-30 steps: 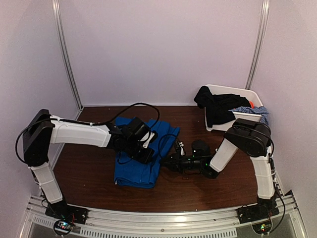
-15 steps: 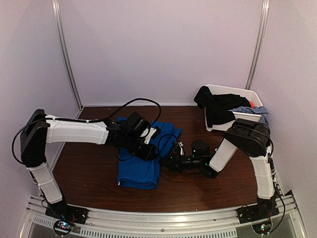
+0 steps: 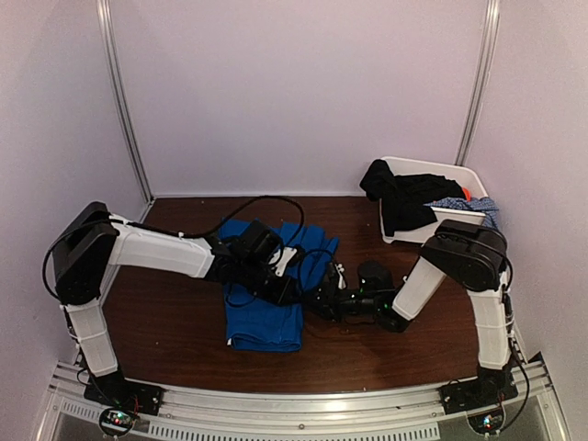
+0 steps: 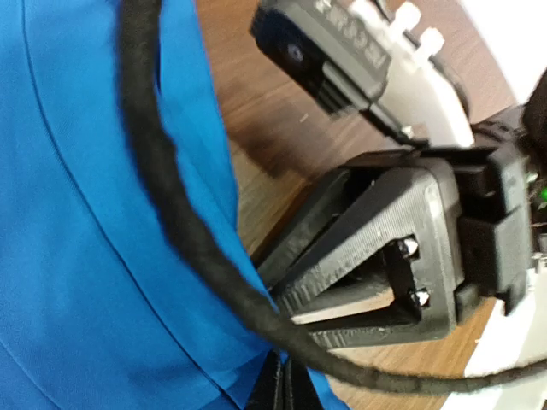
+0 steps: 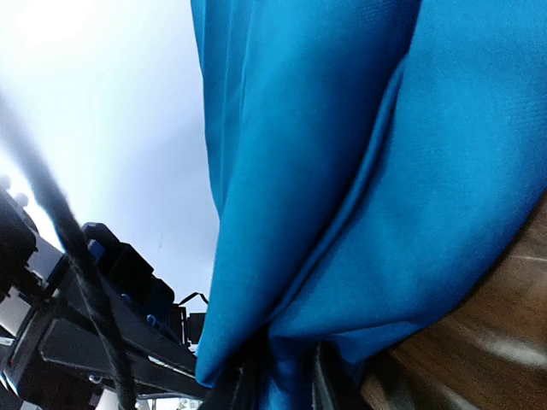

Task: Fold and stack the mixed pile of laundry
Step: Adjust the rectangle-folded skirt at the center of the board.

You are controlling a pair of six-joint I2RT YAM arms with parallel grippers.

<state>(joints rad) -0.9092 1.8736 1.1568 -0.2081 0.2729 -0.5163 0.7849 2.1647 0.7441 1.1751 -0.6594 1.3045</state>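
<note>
Both my claws are meeting at the right edge of the blue garment (image 3: 266, 303), which is lying folded lengthwise on the brown table (image 3: 165, 312), left of centre. My left claw (image 3: 287, 292) is pinching together on a fold of that blue cloth. My right claw (image 3: 322, 299) is lying low just beside it, with blue cloth bunching between its fingers; cannot tell if they are clamping it or sitting loose. A black cable (image 4: 162, 171) is crossing the left wrist view. The rest of the pile is sitting in the white tub (image 3: 441, 169) at far right: the black garment (image 3: 400, 197) is draping over the rim, the speckled one (image 3: 464, 204) and the orange-red one (image 3: 468, 193) are peeking out behind.
</note>
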